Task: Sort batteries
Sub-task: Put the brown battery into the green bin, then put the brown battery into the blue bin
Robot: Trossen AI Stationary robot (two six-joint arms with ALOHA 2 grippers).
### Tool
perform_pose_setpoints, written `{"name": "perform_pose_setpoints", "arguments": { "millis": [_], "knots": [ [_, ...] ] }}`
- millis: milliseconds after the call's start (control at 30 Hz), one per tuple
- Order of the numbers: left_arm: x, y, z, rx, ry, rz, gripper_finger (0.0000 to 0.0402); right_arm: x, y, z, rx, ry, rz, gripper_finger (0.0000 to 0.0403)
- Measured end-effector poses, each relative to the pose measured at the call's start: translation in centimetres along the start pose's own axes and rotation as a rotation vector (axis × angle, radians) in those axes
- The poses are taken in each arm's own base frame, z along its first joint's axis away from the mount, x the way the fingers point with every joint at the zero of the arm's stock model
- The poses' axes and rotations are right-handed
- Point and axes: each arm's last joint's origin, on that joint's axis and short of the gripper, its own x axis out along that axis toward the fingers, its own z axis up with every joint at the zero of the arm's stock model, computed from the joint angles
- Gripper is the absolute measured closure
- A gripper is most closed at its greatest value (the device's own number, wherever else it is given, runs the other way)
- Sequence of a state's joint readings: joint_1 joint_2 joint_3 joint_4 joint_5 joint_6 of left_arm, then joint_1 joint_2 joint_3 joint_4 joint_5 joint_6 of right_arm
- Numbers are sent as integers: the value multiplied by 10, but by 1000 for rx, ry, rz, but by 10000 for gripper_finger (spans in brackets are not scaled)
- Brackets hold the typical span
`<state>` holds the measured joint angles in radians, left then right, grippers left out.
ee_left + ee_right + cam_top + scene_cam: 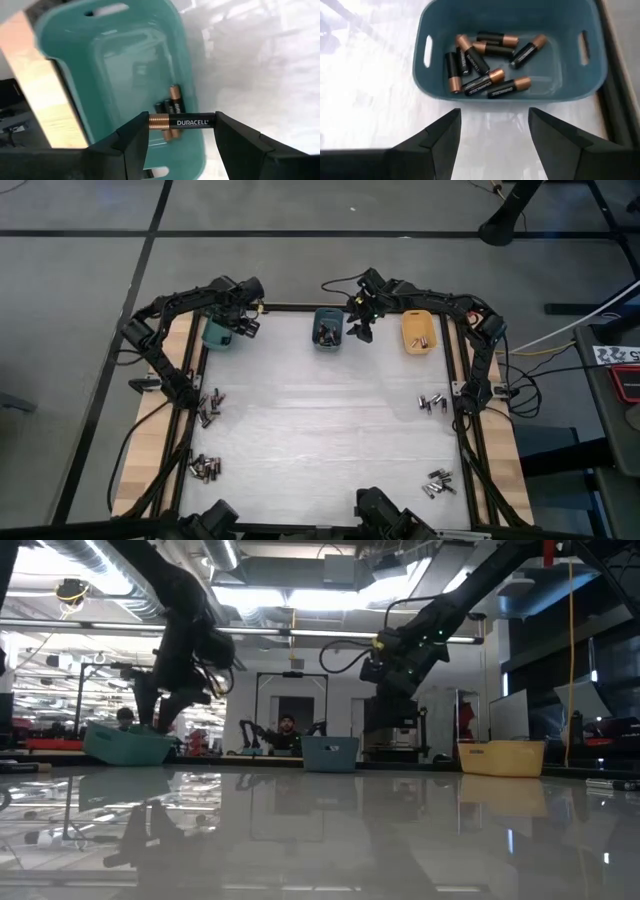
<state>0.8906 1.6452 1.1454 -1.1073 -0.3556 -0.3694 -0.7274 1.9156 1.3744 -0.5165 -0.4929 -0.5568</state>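
While hovering over the teal bin (115,65), left gripper (181,131) clamped end-to-end on one battery (182,122), presumably lined up to drop beside the cells (170,105) already inside. Right gripper (492,137) empty, jaws apart, just short of blue bin (510,50) holding its sorted batteries (485,65). Loose clusters (205,468) left on table (320,430).

3 bins – teal (217,335), blue (328,330), yellow (418,332). Blue bin batteries (485,60): 8. Teal bin batteries (170,105): about 3, plus 1 battery (182,122) clamped in left tool (180,131). Yellow bin: 2 visible. Worktop (320,420): 4 loose clusters – exact cell counts unclear.
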Motion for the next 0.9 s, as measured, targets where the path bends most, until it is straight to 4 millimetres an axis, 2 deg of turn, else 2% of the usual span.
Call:
{"name": "perform_pose_setpoints", "arguments": {
  "millis": [267, 400, 633, 900],
  "knots": [
    [-28, 28, -10, -130, -104, -34, 204, 2, 3, 1, -26, 4, 3, 169],
    [-27, 37, -6, -186, -115, -35, 204, 2, 3, 1, -35, 3, 3, 169],
    [-20, 33, -1, -201, -110, -30, 202, 2, 3, 0, -30, 15, 5, 169],
    [-12, 31, 2, -193, -78, -14, 157, 2, 3, -1, -30, 18, 3, 169]
  ]
}}
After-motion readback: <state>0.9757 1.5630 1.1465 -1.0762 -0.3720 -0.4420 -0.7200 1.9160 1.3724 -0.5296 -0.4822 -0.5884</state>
